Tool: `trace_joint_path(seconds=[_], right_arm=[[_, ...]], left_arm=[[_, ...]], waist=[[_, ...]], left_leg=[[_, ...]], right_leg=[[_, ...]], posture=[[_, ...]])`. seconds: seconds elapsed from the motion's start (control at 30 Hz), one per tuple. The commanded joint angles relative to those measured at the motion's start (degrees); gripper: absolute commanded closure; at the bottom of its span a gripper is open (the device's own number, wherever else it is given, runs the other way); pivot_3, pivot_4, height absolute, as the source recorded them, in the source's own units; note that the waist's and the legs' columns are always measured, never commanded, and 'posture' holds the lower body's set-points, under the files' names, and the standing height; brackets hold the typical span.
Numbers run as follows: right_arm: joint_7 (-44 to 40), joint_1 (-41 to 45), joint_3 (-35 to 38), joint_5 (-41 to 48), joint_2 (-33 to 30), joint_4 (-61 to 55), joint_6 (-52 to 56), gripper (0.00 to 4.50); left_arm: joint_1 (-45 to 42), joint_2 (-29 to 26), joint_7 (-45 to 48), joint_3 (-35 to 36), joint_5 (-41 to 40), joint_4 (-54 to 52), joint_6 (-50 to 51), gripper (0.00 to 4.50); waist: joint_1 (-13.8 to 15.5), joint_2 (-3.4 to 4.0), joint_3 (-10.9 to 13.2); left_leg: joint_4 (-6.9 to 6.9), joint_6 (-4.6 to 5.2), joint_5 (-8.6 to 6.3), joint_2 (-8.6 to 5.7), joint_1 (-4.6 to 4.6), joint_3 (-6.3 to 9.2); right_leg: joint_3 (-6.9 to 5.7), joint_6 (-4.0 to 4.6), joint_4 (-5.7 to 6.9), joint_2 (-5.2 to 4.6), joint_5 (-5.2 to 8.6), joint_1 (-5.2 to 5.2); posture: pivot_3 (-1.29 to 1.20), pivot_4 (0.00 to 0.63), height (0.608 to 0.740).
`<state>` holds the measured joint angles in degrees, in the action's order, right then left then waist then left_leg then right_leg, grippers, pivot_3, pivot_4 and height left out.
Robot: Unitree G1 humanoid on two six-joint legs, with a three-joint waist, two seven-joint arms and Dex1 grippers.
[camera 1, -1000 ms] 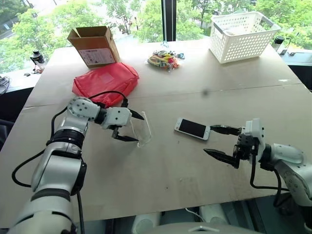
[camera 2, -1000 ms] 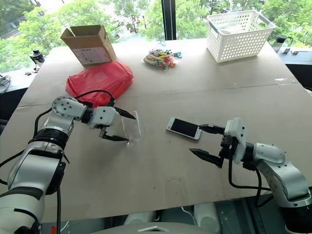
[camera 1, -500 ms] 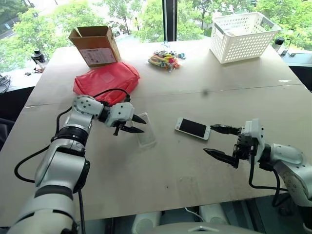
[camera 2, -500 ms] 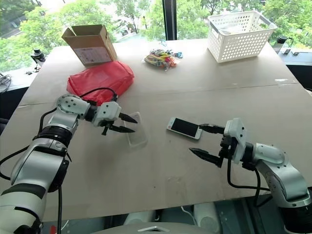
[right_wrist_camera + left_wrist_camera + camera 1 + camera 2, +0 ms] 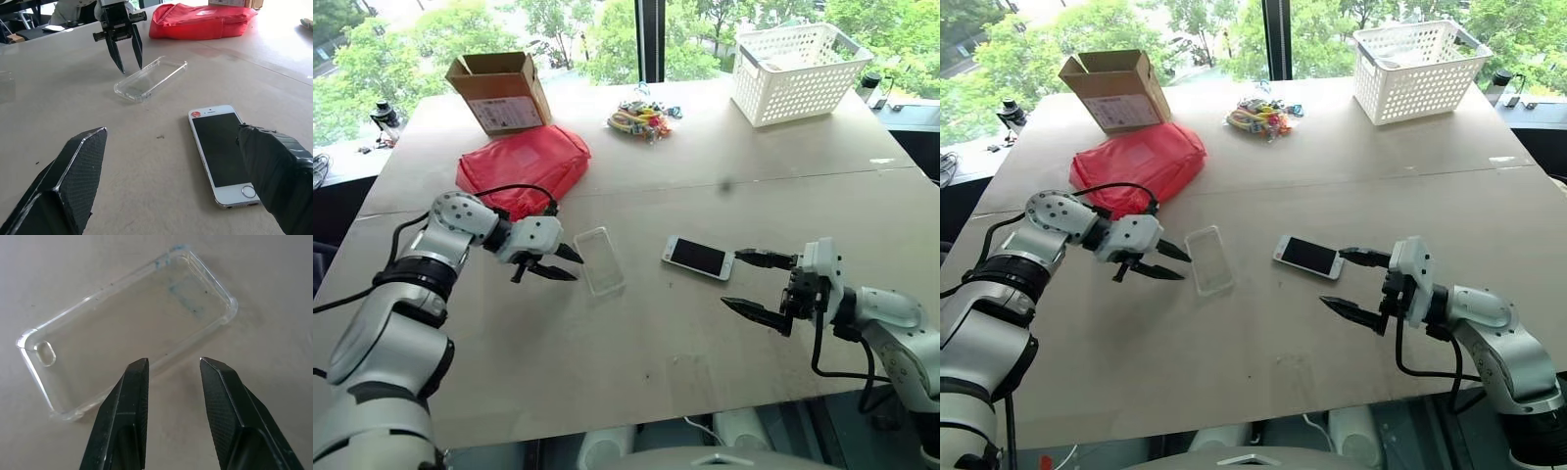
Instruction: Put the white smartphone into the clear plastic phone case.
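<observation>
White smartphone point(image 5: 699, 258), flat and rectangular with a black screen and pale bezels, lies face up on the bare wooden table point(image 5: 636, 372), a little right of the middle; the clear plastic phone case point(image 5: 600, 260), a thin see-through shell with a raised rim, lies open side up just left of it, the two apart with bare board between them. Left gripper point(image 5: 566, 264) hangs just beside the case's left edge; its black fingers point(image 5: 131, 396) are narrowly parted with nothing between them, and the tips seem to stop just short of the rim, though contact is hard to judge. Right gripper point(image 5: 750, 284) sits near the phone's right end, level with the table, jaws spread wide and empty; one tip is just beside the phone's corner, the other well nearer the table's front edge. Farther back on the left lie a red fabric pouch point(image 5: 522, 164) and an open brown cardboard box point(image 5: 502, 92); a small heap of coloured bits point(image 5: 644, 119) sits at the back middle; a white plastic lattice basket point(image 5: 797, 72) stands at the back right.
</observation>
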<state>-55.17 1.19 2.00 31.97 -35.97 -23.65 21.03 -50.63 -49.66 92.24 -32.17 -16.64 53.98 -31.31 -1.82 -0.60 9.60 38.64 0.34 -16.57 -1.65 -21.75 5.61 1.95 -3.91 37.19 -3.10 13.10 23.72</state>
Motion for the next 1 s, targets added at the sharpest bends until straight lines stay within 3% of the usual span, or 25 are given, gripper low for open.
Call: trace_joint_path(seconds=[0.03,0.3,0.57,0.83,1.0], right_arm=[[-0.3,-0.35,0.67,0.89,-0.24,-1.53,-0.43,0.0],[0.4,-1.98,1.22,1.07,-0.44,-2.87,-0.23,0.0],[0.73,-2.54,1.11,1.11,-0.36,-3.24,-0.42,0.0],[0.72,-1.79,1.11,1.16,-0.38,-2.83,-0.26,0.0],[0.63,-1.76,0.94,1.04,-0.41,-2.7,-0.27,0.0]], left_arm=[[-1.79,1.74,0.26,0.09,3.2,2.48,-5.2,2.84],[-3.56,6.97,0.26,4.98,4.82,6.9,-10.78,2.84],[-3.07,6.76,0.26,5.85,0.09,4.66,-9.26,2.84],[-3.05,6.49,0.26,3.79,4.44,7.03,-11.39,2.84],[-4.52,11.06,0.26,7.06,8.01,10.23,-12.37,2.84]], waist=[[0.2,0.0,0.0],[0.88,0.0,0.0],[0.64,0.0,0.0],[0.68,-0.01,0.0],[1.05,-0.01,-0.01]], left_leg=[[0.0,0.0,0.0,-0.01,0.0,0.0],[0.03,0.0,0.0,-0.02,0.0,-0.02],[0.05,0.0,0.0,-0.01,0.0,0.0],[0.08,0.0,0.0,-0.02,0.01,0.0],[0.11,0.0,0.0,-0.02,0.01,0.0]], right_leg=[[0.0,0.0,0.0,-0.01,0.0,0.0],[0.0,0.0,0.01,-0.02,0.0,-0.01],[0.0,0.0,0.06,-0.01,0.0,0.0],[-0.01,0.0,0.12,0.0,0.0,0.0],[-0.01,0.0,0.15,0.0,0.0,-0.01]], posture=[[0.0,0.15,0.74],[0.0,0.15,0.74],[0.0,0.15,0.74],[0.0,0.15,0.74],[0.0,0.15,0.74]])
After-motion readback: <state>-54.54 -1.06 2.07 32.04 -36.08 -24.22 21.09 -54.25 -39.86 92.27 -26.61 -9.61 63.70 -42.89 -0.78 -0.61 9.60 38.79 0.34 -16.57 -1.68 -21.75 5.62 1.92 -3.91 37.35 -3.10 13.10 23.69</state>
